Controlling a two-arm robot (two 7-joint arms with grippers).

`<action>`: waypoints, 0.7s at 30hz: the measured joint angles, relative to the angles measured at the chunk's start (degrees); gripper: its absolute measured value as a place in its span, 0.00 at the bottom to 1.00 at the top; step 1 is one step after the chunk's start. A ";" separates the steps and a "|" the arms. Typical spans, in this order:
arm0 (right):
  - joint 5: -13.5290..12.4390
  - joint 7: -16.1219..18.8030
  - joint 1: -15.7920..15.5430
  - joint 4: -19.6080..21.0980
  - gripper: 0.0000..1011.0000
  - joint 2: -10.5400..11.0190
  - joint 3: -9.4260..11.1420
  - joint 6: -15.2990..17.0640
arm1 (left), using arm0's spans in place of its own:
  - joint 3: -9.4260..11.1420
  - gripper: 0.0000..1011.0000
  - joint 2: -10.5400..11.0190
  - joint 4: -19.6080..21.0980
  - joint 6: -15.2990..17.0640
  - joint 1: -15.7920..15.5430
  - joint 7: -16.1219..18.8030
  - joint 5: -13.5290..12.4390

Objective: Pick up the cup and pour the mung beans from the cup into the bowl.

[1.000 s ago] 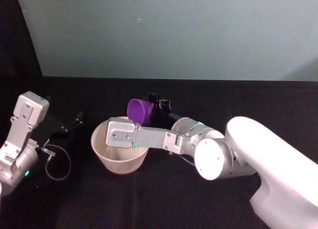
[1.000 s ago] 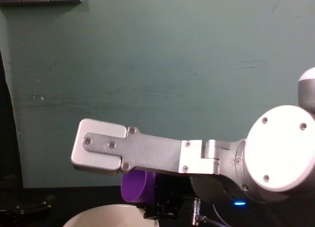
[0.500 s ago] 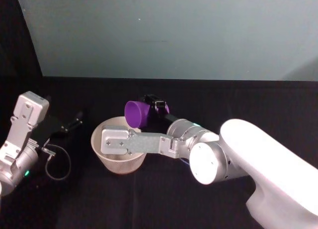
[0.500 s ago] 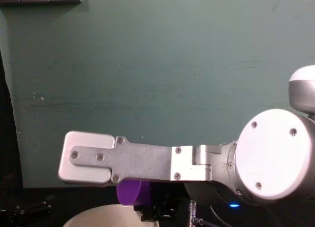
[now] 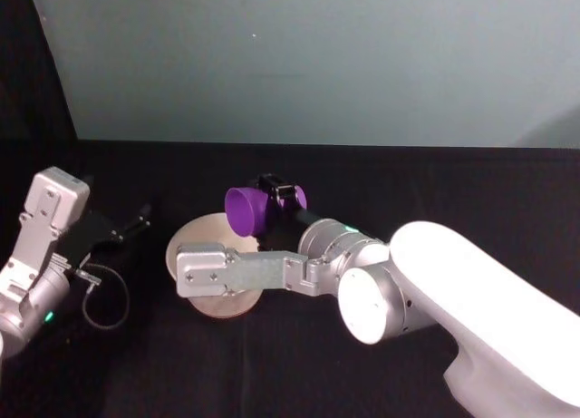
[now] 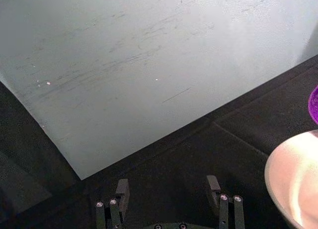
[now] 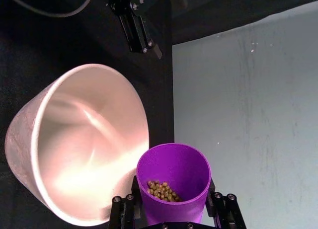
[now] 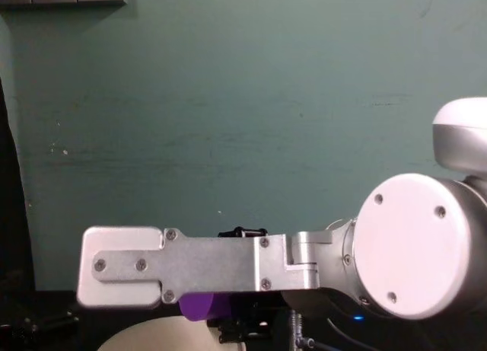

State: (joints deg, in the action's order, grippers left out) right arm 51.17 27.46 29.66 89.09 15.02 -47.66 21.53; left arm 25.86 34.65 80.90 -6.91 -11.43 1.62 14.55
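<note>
Cup (image 7: 173, 182) — a small bright purple plastic tumbler — is clamped in the right gripper (image 7: 173, 209) and tipped at the rim of the wide pale pinkish-white bowl (image 7: 31, 124), so its mung beans (image 7: 161, 190) can slide in; none have yet. Left gripper (image 6: 167, 189), fingers apart, sits parked at the left.

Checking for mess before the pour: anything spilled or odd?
Nothing stands out. The right gripper holds the cup tilted by the bowl, mung beans inside it, no spill visible; the left gripper sits idle at left.
</note>
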 joint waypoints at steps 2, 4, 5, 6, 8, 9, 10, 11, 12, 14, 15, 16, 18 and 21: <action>0.65 0.21 0.00 0.14 0.71 0.01 -0.06 -0.13 | 0.00 1.00 0.00 0.00 0.00 0.00 0.00 0.00; 1.02 0.31 -0.01 0.18 0.71 -0.03 -0.06 -0.23 | 0.00 1.00 0.00 0.00 0.00 0.00 0.00 0.00; 1.22 0.36 -0.03 0.20 0.71 -0.06 -0.06 -0.27 | 0.00 1.00 0.00 0.00 0.00 0.00 0.00 0.00; 1.59 0.52 -0.08 0.26 0.71 -0.08 -0.06 -0.34 | 0.00 1.00 0.00 0.00 0.00 0.00 0.00 0.00; 2.14 0.57 -0.10 0.31 0.71 -0.09 -0.16 -0.44 | 0.00 1.00 0.00 0.00 0.00 0.00 0.00 0.00; 2.48 0.60 -0.10 0.34 0.71 -0.09 -0.28 -0.49 | 0.00 1.00 0.00 0.00 0.00 0.00 0.00 0.00; 3.06 0.65 -0.10 0.37 0.71 -0.09 -0.44 -0.61 | 0.00 1.00 0.00 0.00 0.00 0.00 0.00 0.00; 3.28 0.68 -0.10 0.39 0.71 -0.09 -0.49 -0.68 | 0.00 1.00 0.00 0.00 0.00 0.00 0.00 0.00; 3.78 0.76 -0.13 0.45 0.71 -0.09 -0.55 -0.76 | 0.00 1.00 0.00 0.00 0.00 0.00 0.00 0.00; 4.25 0.93 -0.18 0.52 0.71 -0.11 -0.62 -0.80 | 0.00 1.00 0.00 0.00 0.00 0.00 0.00 0.00; 4.47 1.01 -0.20 0.54 0.71 -0.14 -0.64 -0.84 | 0.00 1.00 0.00 0.00 0.00 0.00 0.00 0.00; 4.83 1.17 -0.23 0.57 0.71 -0.19 -0.63 -0.94 | 0.00 1.00 0.00 0.00 0.00 0.00 0.00 0.00; 5.16 1.37 -0.25 0.57 0.71 -0.24 -0.63 -1.09 | 0.00 1.00 0.00 0.00 0.00 0.00 0.00 0.00; 5.96 1.85 -0.27 0.64 0.71 -0.28 -0.70 -1.33 | 0.00 1.00 0.00 0.00 0.00 0.00 0.00 0.00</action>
State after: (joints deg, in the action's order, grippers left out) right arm 57.13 29.31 29.39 89.73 14.75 -48.36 20.20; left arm 25.86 34.65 80.90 -6.91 -11.43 1.62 14.55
